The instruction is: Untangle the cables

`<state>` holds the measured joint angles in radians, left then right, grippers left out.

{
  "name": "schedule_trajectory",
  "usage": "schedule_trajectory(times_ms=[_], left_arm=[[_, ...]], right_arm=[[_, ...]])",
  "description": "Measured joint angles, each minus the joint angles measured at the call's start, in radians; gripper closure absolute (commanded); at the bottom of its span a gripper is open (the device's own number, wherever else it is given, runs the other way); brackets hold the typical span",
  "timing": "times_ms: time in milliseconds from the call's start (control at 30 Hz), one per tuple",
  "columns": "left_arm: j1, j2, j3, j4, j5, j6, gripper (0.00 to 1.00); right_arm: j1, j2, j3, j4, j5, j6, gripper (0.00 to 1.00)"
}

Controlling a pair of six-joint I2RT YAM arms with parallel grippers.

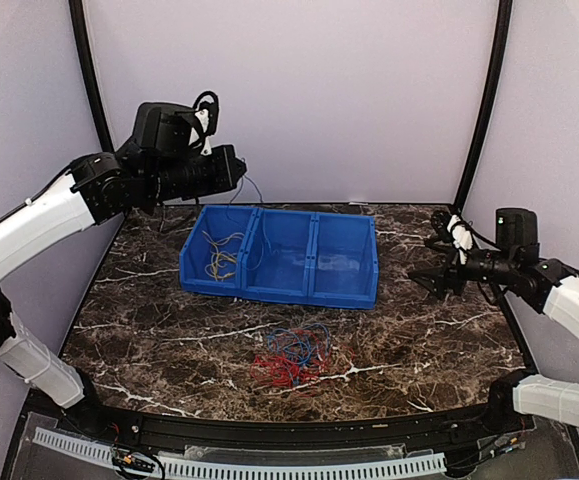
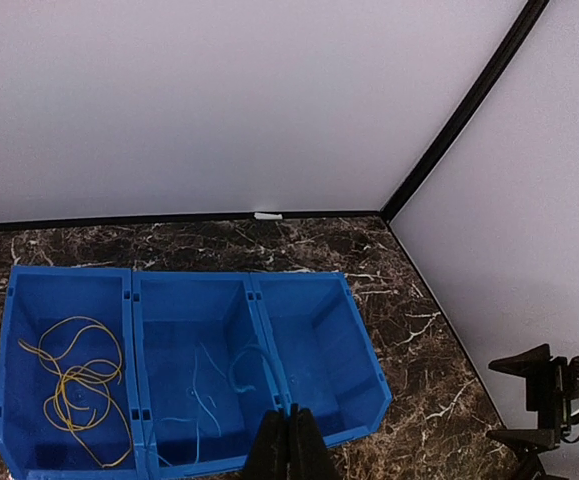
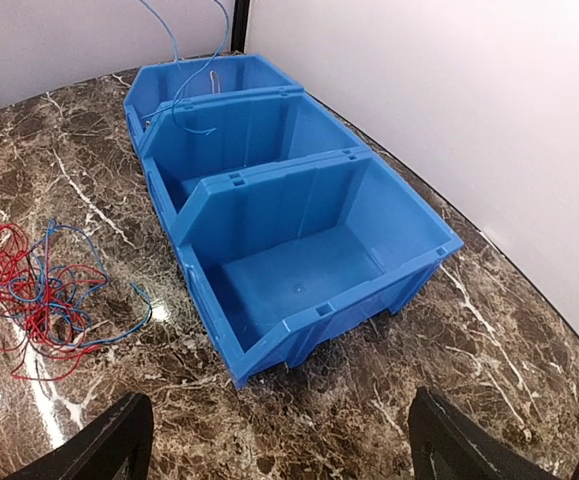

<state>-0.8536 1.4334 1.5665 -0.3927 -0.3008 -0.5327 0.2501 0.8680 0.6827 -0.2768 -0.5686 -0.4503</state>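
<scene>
A tangle of red and blue cables (image 1: 291, 355) (image 3: 44, 300) lies on the marble table in front of the bins. Yellow cables (image 1: 219, 255) (image 2: 74, 385) rest in the left bin, and loose blue ones (image 2: 199, 400) in the middle bin. My left gripper (image 1: 241, 168) (image 2: 289, 432) is raised above the bins and shut on a thin blue cable (image 1: 255, 190) (image 3: 174, 50) that hangs down into the middle bin. My right gripper (image 1: 424, 275) (image 3: 284, 450) hovers low at the right of the bins, open and holding nothing.
Three joined blue bins (image 1: 314, 295) (image 3: 314, 310) stand mid-table; the right one (image 2: 369, 375) holds nothing. Walls and black frame posts (image 1: 484, 100) close in the back and sides. Bare marble (image 1: 149, 330) surrounds the tangle.
</scene>
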Motion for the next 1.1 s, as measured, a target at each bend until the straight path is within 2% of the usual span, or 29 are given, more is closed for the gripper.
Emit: schedule_trajectory(times_ms=[400,667,833,1100], left_arm=[[0.069,0.204,0.103,0.085,0.143,0.008,1.00],[0.095,0.344,0.219,0.095,0.158,0.010,1.00],[0.104,0.375,0.203,0.100,0.146,0.004,1.00],[0.106,0.406,0.062,0.124,0.151,-0.050,1.00]], right_arm=[[-0.043,-0.028,-0.057,0.012,0.016,-0.053,0.11],[-0.046,-0.029,-0.068,0.015,0.019,-0.085,0.12],[-0.047,-0.030,-0.069,0.015,0.019,-0.097,0.12],[-0.047,-0.023,-0.080,0.015,0.006,-0.117,0.12]])
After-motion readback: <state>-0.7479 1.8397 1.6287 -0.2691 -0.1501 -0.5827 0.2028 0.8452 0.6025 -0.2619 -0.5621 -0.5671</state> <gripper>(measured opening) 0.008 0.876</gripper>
